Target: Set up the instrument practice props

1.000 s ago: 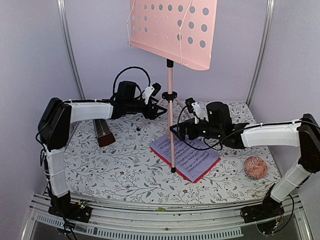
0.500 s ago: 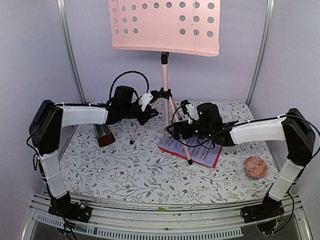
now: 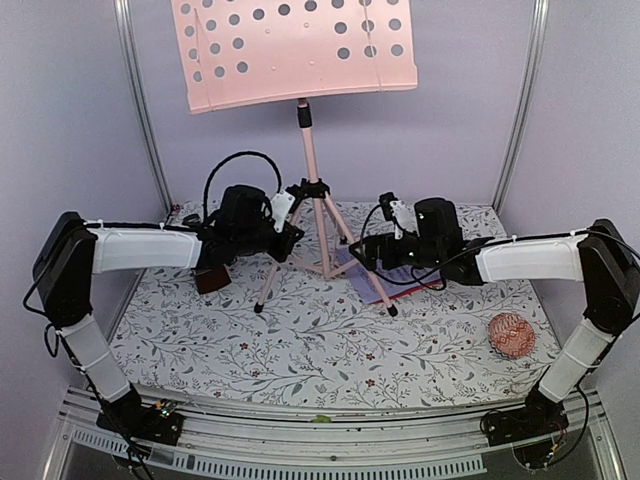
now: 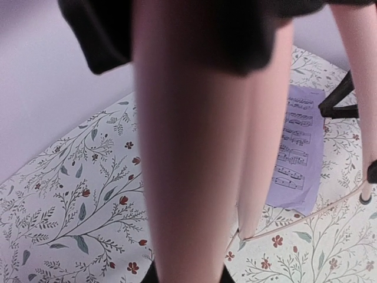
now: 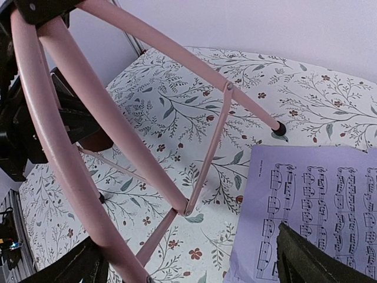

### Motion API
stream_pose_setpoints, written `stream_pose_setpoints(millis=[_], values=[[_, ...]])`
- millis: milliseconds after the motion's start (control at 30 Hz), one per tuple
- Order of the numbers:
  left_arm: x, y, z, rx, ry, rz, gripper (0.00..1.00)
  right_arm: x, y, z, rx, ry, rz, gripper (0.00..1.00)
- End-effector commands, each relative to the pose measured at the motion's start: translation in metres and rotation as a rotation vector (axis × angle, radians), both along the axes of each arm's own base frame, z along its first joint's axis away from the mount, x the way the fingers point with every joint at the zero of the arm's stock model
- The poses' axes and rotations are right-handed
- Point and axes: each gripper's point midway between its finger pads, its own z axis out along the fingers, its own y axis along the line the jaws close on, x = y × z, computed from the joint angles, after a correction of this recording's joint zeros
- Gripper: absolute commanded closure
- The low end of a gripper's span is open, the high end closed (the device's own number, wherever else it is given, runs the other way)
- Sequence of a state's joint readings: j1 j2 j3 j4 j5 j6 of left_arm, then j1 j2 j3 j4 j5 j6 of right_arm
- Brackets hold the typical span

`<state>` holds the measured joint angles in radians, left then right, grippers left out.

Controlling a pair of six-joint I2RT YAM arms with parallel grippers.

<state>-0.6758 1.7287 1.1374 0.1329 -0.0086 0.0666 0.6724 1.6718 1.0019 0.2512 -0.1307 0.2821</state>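
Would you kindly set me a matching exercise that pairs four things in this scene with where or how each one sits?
Things:
1. music stand desk
2. lilac sheet of music
3. dark brown metronome
4. pink knitted ball

Places or states:
A. partly hidden behind the left arm
B. alone at the far right of the floral cloth
C. highest up, full of round holes
D. lying flat, printed side up

Pairs: 1-C, 2-D, 3-A, 4-B
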Motion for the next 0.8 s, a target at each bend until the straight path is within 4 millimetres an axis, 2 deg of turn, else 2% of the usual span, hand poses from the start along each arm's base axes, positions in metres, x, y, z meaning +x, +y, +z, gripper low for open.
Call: stream_pose_setpoints(millis=[0, 33, 167, 300, 433, 567, 667, 767], values=[[-0.012, 0.010, 0.004, 0.084, -0.001, 0.065, 1.00, 0.009, -0.048, 0.012, 0.053, 0.017, -0.123, 0.01], [-0.013, 0.011, 0.003, 0.099, 0.001, 0.075, 1.00, 0.008, -0.059, 0.007, 0.064, 0.042, -0.144, 0.01], [-0.015, 0.020, 0.004, 0.140, 0.003, 0.109, 1.00, 0.005, -0.093, 0.008, 0.155, 0.109, -0.235, 0.01], [-0.025, 0.029, 0.005, 0.165, 0.000, 0.102, 1.00, -0.002, -0.109, 0.001, 0.182, 0.148, -0.279, 0.01], [-0.030, 0.044, 0.006, 0.191, -0.005, 0.136, 1.00, -0.006, -0.120, -0.014, 0.205, 0.207, -0.338, 0.01], [-0.036, 0.055, -0.002, 0.196, 0.007, 0.143, 1.00, -0.007, -0.122, -0.026, 0.294, 0.291, -0.343, 0.01], [-0.038, 0.058, -0.008, 0.193, 0.015, 0.142, 1.00, -0.007, -0.120, -0.034, 0.356, 0.338, -0.344, 0.00], [-0.039, 0.056, -0.011, 0.174, 0.025, 0.132, 1.00, -0.005, -0.121, -0.049, 0.407, 0.419, -0.380, 0.05]])
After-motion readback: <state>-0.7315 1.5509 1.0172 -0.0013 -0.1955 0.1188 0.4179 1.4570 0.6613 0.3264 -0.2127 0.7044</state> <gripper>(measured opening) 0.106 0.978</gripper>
